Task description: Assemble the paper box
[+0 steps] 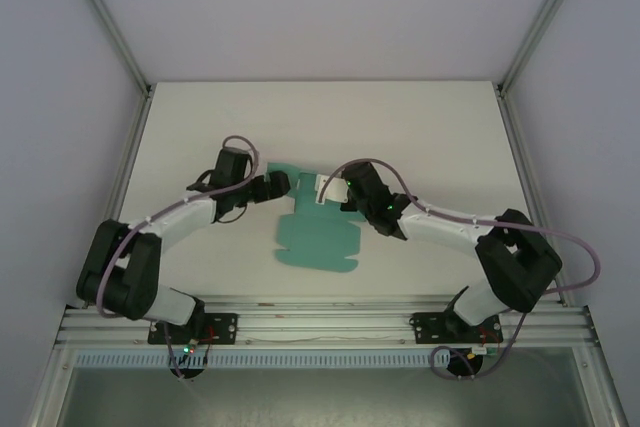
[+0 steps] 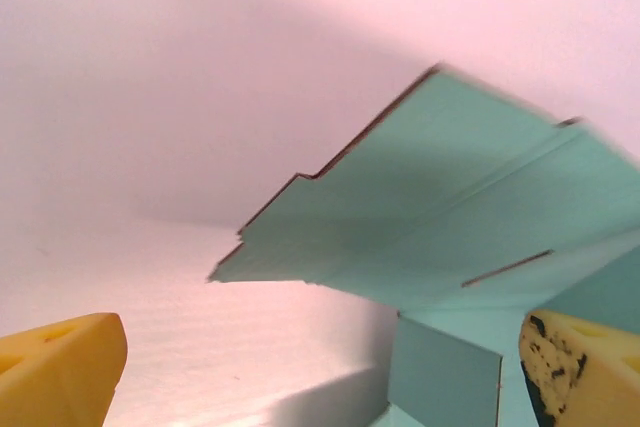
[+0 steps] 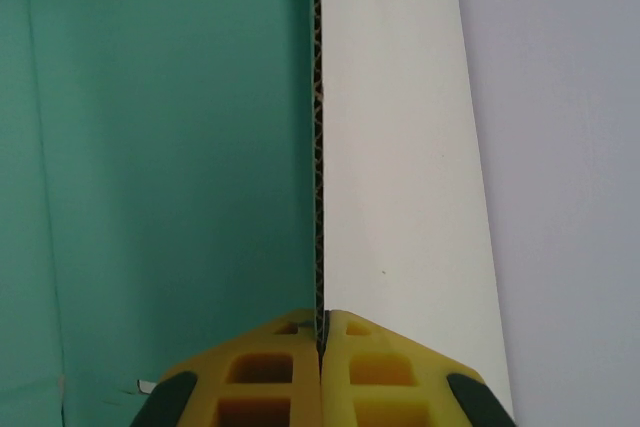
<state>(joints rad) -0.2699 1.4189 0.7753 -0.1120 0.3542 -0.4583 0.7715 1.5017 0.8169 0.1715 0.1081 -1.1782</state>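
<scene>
Box (image 1: 318, 242) is a teal die-cut sheet: near part flat mid-bench (image 1: 430, 137), far end lifted between both hands. Left hand (image 1: 280, 185) is at the sheet's far-left edge. In its wrist view the yellow fingers (image 2: 62, 367) are wide apart, with a raised teal panel ahead and card just beside the right-side finger; can't tell if they touch. Right hand (image 1: 333, 189) is at the far-right flap (image 3: 390, 147), fingers pressed together on its edge. Teal face is on the left, white on the right.
</scene>
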